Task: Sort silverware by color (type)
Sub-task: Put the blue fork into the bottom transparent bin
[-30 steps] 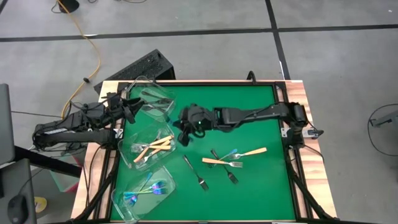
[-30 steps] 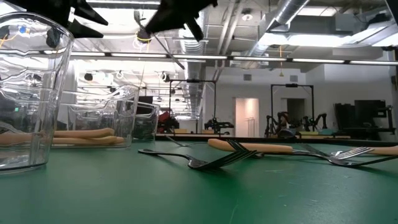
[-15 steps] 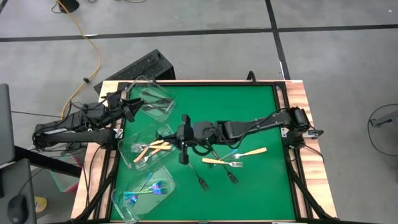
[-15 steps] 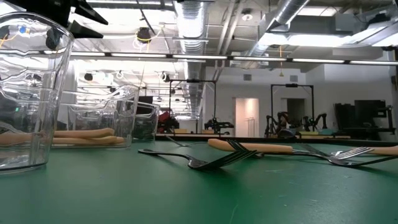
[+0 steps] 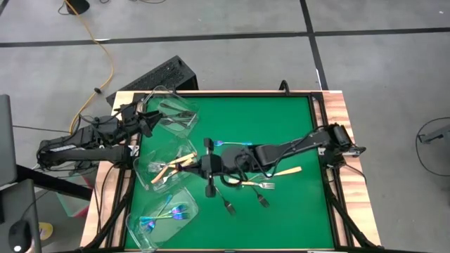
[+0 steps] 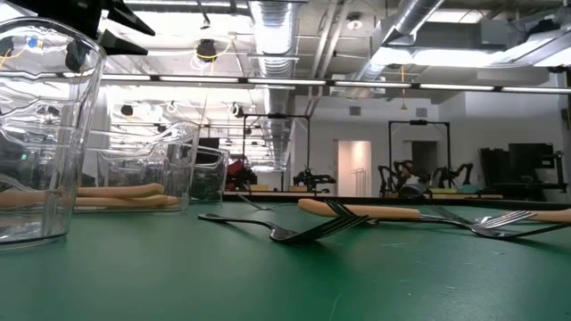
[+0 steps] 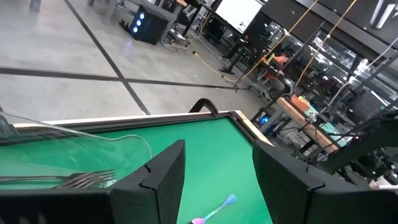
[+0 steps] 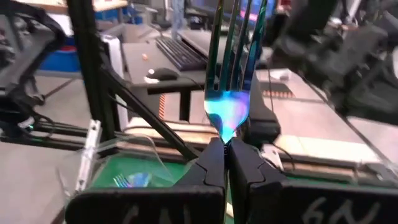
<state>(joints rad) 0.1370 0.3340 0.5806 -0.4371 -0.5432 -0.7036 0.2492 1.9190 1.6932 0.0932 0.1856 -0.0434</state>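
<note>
Iridescent blue-purple fork (image 8: 231, 93) pinched in the right gripper (image 8: 227, 149)
Its jaws are clenched on the handle, above mid-table, at three o'clock from the middle tub (image 5: 163, 167) of cream-handled forks (image 5: 174, 166). Left gripper (image 7: 214, 180) hangs spread, at nine o'clock, beside the far tub (image 5: 174, 112).

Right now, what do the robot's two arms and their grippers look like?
Both arms are dark, nearly black, jointed links with thin cables along them. The left gripper has broad, flat, angular black fingers. The right gripper has slimmer black fingers, with pale markings on its body.
</note>
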